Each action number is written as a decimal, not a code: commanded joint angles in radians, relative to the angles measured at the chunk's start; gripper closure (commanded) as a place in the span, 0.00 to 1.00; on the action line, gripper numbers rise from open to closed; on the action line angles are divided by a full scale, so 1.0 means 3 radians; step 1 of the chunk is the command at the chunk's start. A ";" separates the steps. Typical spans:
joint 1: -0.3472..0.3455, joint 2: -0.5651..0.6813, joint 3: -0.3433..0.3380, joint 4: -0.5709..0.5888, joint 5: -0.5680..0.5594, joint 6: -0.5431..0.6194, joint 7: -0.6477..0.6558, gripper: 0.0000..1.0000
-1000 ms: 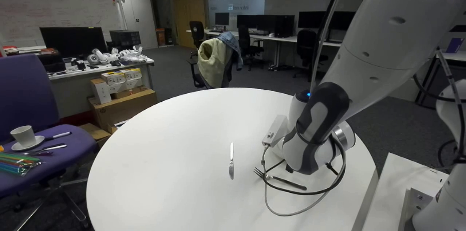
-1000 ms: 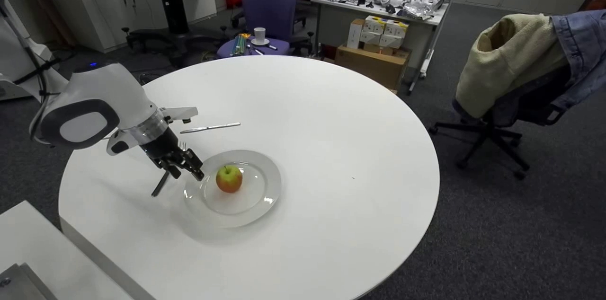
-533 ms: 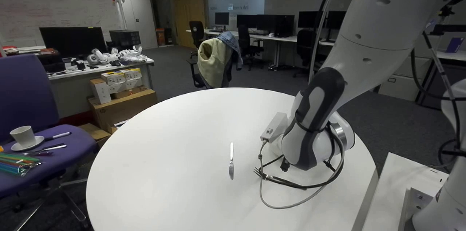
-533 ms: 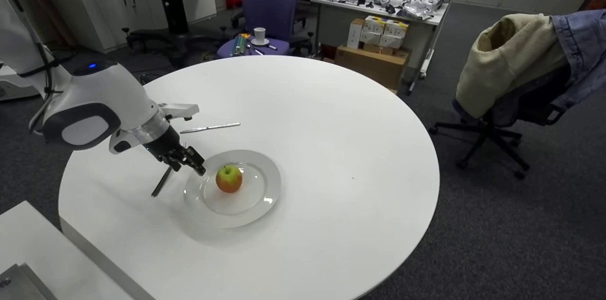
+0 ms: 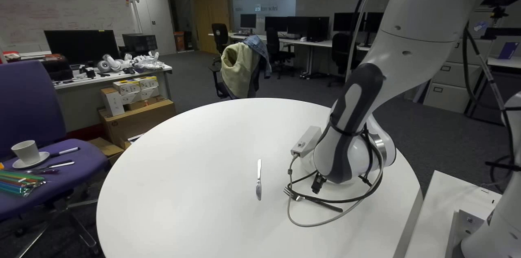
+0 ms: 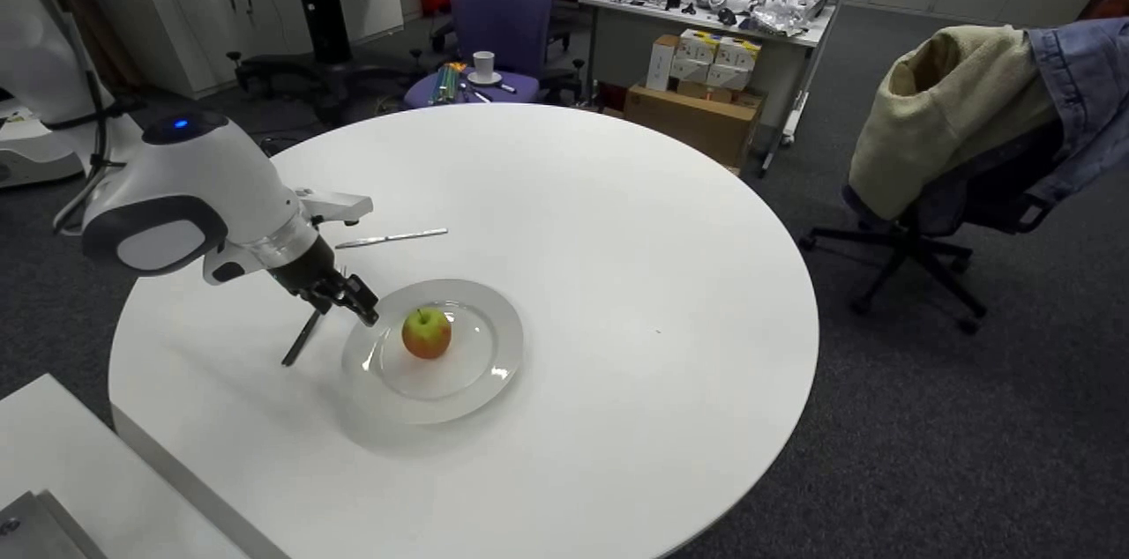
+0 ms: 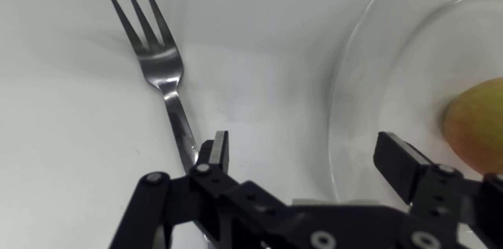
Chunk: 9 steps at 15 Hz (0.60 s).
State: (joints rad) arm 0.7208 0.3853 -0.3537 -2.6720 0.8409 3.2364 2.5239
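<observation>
My gripper (image 7: 304, 158) is open and empty, with its fingers spread above the table and the plate edge. In an exterior view it hangs left of the apple (image 6: 348, 310). In the wrist view the left finger overlaps the handle of a metal fork (image 7: 161, 64); contact cannot be told. The right finger is over the rim of a white plate (image 7: 353, 88). A red-yellow-green apple (image 7: 477, 125) sits on the plate, right of that finger; it also shows in an exterior view (image 6: 427, 333). The arm hides the apple in an exterior view.
A silver knife (image 5: 259, 180) lies on the round white table (image 5: 183, 193) beyond the fork. Cables (image 5: 321, 223) loop from the wrist close over the fork. A purple chair (image 5: 77, 156) holding a cup (image 5: 27, 152) and a chair with jackets (image 6: 961, 109) stand around.
The gripper has moved slightly at the same height and the arm's upper links have shifted, with the cable loop lifting a little. The fork, knife, plate and apple have not moved.
</observation>
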 commanded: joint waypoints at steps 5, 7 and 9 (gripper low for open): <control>-0.1047 -0.0200 0.0817 -0.0087 -0.0124 0.0093 -0.0192 0.00; -0.1204 -0.0182 0.0909 -0.0094 -0.0133 0.0082 -0.0238 0.00; -0.1324 -0.0178 0.0990 -0.0109 -0.0123 0.0079 -0.0271 0.00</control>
State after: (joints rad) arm 0.3961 0.3672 -0.1043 -2.6735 0.8244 3.2409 2.4674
